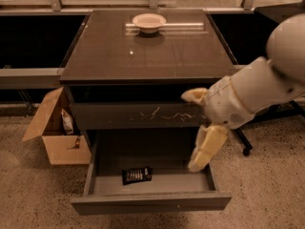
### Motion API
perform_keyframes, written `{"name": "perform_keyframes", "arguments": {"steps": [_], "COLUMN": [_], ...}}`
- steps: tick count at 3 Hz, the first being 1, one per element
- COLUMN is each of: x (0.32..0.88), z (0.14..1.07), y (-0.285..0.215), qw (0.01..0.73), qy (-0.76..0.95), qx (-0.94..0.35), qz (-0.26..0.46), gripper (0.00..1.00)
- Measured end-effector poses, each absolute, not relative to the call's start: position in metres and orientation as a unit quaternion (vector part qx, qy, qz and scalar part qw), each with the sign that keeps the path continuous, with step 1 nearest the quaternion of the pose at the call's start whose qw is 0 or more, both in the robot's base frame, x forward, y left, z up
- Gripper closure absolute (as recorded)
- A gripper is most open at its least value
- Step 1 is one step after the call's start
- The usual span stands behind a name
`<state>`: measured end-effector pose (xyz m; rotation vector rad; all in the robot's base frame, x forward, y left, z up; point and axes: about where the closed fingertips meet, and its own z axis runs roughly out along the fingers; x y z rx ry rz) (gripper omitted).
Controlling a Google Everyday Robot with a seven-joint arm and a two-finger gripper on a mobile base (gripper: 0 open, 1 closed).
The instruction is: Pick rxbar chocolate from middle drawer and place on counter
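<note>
Currently: rxbar chocolate (pixel 137 175) lies flat on the bottom of the middle drawer (pixel 152 202), down and to the left of the end effector (pixel 189 131) and well apart from it. Nothing is touching the bar.

Middle drawer is pulled out below the end effector, with its inside exposed from above. I judge the access precondition met.

End effector hangs over the drawer's right side, in front of the right end of the scratched drawer front (pixel 138 116). Its 2 fingers are spread wide and empty: 1 sits up by the scratched front, 1 points down toward the drawer's right wall. The arm (pixel 257 89) comes in from its right.

The surface (pixel 147 56) is above and to the left of the end effector. It carries only a pale bowl (pixel 149 21) near its far edge, so the near part is bare.

Progress, as I judge it: 0 of 2 steps done.
- Pick: not started, since the bar is not grasped. The end effector needs to go left and toward the drawer front, drop in, then clamp on the bar. The bar is thin and flat, so the fingers must get right down to the drawer bottom.
- Place: not started. It needs a lift clear of the drawer and past the scratched front, a move up over the surface, then a release short of the bowl.

A cardboard box (pixel 59 137) sits far left of the end effector, out of the path.
</note>
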<state>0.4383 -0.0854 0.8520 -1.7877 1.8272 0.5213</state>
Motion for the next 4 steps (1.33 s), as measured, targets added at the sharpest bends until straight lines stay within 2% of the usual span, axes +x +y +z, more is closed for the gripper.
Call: {"name": "perform_keyframes", "arguments": {"steps": [1, 3, 4], "x": [0.432, 0.431, 0.431], "z": [0.82, 0.803, 0.745], "y": [-0.042, -0.037, -0.037], "qw": [0.275, 0.276, 0.265], "qy": [0.645, 0.641, 0.644], "qx": [-0.656, -0.65, -0.64], "qz": [0.278, 0.301, 0.324], "gripper": [0.0, 0.0, 0.0]}}
